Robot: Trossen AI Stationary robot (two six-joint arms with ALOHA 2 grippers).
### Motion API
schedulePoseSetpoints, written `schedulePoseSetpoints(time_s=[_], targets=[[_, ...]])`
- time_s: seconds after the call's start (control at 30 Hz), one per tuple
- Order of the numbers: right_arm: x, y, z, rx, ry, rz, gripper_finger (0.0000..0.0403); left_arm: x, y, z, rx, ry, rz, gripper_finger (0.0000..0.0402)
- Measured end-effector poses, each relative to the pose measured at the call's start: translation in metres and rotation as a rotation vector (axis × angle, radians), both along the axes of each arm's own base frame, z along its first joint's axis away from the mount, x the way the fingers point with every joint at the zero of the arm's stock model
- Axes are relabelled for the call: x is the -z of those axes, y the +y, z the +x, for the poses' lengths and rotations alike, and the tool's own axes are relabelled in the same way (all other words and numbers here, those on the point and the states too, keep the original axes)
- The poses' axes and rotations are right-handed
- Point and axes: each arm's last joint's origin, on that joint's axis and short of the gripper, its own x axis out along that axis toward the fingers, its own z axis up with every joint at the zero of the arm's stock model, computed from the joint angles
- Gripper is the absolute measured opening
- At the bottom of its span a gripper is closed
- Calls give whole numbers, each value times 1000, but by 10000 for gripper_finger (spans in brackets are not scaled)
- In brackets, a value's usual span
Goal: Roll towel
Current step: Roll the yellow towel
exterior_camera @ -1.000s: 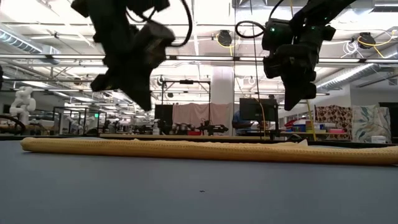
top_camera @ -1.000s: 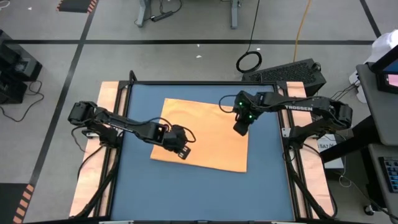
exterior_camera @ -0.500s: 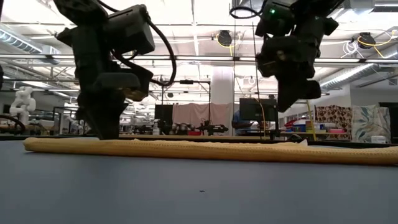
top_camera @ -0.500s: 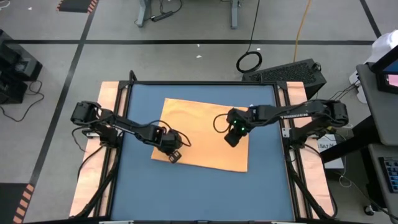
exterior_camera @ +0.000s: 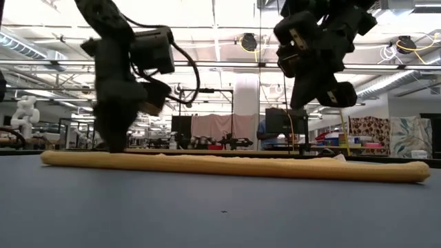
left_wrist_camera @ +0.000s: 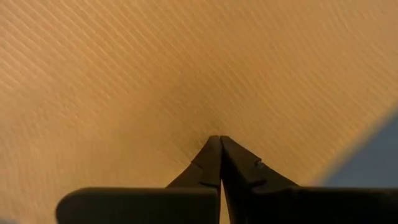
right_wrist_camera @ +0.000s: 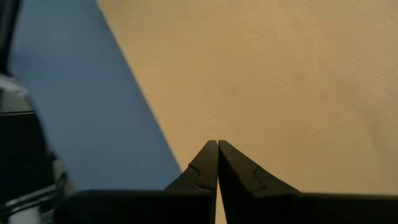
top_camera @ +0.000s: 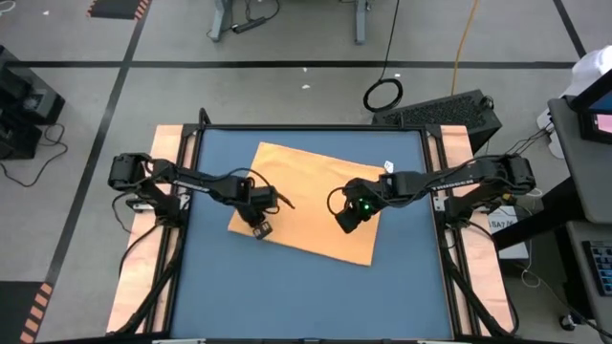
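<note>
High view: we are seeing the towel (top_camera: 311, 205) lying flat, skewed on the blue table (top_camera: 287, 296), left gripper (top_camera: 260, 227) near its left corner, right gripper (top_camera: 346, 220) toward its right side. Low view: left tips are touching cloth. Wrist views: both grippers' fingers are pressing together, empty, over the fabric.

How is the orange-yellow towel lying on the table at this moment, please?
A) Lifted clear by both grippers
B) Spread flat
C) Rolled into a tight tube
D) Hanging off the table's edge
B: from above, the towel lies spread flat as one sheet on the blue table.
</note>
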Motion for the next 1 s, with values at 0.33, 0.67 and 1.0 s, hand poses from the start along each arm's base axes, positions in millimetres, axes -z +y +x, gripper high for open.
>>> schedulePoseSetpoints(time_s=[0.33, 0.67, 1.0], targets=[[-28, -22, -6, 69, -3, -1, 4, -43, -6, -43, -234, 245, -55, 10], [-45, -34, -3, 85, -38, -24, 4, -78, -12, -72, -538, 189, -109, 15], [-44, -28, -5, 50, -13, -28, 4, -55, 0, -87, -510, 230, -143, 158]])
